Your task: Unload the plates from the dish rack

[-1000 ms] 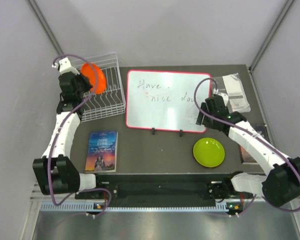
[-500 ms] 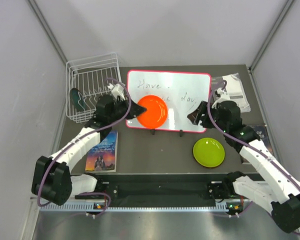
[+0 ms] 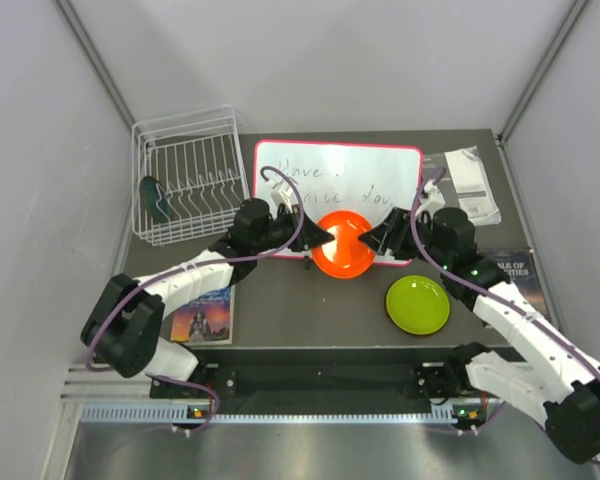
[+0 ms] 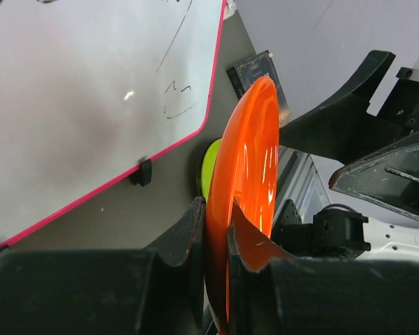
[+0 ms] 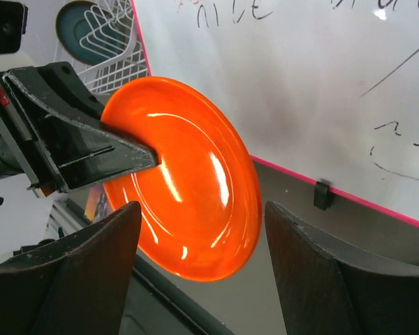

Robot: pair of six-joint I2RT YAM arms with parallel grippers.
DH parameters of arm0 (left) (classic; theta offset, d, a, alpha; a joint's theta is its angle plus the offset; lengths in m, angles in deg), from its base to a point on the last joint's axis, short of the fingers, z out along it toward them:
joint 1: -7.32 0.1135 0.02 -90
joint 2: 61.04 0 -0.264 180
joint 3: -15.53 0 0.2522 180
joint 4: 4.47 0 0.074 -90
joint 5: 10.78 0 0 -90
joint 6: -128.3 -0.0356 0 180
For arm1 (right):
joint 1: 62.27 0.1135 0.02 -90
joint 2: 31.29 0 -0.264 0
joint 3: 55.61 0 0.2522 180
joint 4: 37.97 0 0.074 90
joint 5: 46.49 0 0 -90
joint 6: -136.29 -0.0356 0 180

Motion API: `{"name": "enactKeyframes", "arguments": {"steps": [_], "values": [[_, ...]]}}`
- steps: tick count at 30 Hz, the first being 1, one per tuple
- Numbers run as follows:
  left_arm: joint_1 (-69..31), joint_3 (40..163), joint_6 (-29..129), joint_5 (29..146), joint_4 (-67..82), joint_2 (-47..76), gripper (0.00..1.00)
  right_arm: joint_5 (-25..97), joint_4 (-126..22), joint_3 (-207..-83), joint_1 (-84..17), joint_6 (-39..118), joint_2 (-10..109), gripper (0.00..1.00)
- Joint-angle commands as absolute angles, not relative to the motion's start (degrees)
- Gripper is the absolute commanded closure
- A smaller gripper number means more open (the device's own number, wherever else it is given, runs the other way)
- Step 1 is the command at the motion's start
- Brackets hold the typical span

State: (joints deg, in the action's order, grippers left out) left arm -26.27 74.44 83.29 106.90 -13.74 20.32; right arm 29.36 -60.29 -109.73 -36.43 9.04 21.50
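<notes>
Hanging above the near edge of the whiteboard (image 3: 320, 180), the orange plate (image 3: 343, 243) has come out of the dish rack (image 3: 185, 135) within the last second; I judge a handover is next. The left gripper (image 3: 320, 237) pinches its rim, jaws pressed onto it. The right gripper (image 3: 370, 241) faces the opposite rim, jaws spread, not gripping. The lime green plate (image 3: 417, 304) lies on the surface (image 3: 280, 300); the teal plate (image 3: 157, 197) remains racked.

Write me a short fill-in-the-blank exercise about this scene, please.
The left pincer is ____ on the orange plate. The right pincer, facing that plate, is ____. The teal plate sits in the wire ____.
Missing words: shut; open; rack.
</notes>
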Motion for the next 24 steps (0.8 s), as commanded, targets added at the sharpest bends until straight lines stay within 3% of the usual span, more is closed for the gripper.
{"name": "enactKeyframes", "arguments": {"steps": [1, 8, 9, 10, 11, 12, 15, 16, 17, 19, 21, 24], "values": [[-27.40, 77.72, 85.06, 108.92, -22.35, 21.31, 1.00, 27.07, -55.43, -108.92, -35.38, 7.27, 23.89, 0.28], [-27.66, 78.33, 84.97, 110.24, -24.20, 21.14, 1.00, 28.56, -56.13, -107.95, -35.03, 7.71, 25.48, 0.34], [-27.75, 78.25, 85.23, 110.59, -24.98, 21.14, 1.00, 28.83, -56.22, -107.87, -35.11, 7.80, 25.40, 0.40], [-27.75, 78.16, 85.15, 110.77, -25.16, 21.22, 1.00, 29.09, -56.13, -107.61, -35.12, 8.06, 25.05, 0.62], [-27.66, 78.07, 85.06, 110.51, -25.08, 21.23, 1.00, 29.62, -56.22, -107.43, -35.12, 8.15, 24.52, 0.74], [-27.66, 77.81, 84.71, 110.33, -24.56, 21.14, 1.00, 30.23, -56.31, -107.08, -35.12, 8.15, 23.82, 1.00], [-27.66, 77.98, 82.17, 109.63, -20.88, 20.79, 0.99, 36.19, -61.03, -108.82, -35.29, 10.25, 20.22, 1.00], [-27.66, 78.33, 80.24, 109.02, -19.38, 20.61, 0.89, 40.39, -65.75, -109.62, -35.38, 11.39, 18.47, 1.00], [-27.66, 78.60, 78.75, 108.32, -17.63, 20.35, 0.58, 42.78, -68.23, -110.23, -35.38, 11.49, 17.50, 1.00], [-27.57, 80.09, 73.93, 103.68, -10.71, 18.68, 0.36, 49.64, -75.27, -111.20, -35.73, 10.27, 14.69, 1.00], [-27.49, 81.14, 70.31, 96.93, -6.73, 16.15, 0.01, 53.85, -82.80, -111.29, -35.90, 7.21, 12.92, 1.00], [-27.40, 82.73, 63.10, 88.57, 0.05, 12.37, 0.01, 55.90, -91.07, -109.29, -35.82, 2.80, 8.89, 1.00]]}}
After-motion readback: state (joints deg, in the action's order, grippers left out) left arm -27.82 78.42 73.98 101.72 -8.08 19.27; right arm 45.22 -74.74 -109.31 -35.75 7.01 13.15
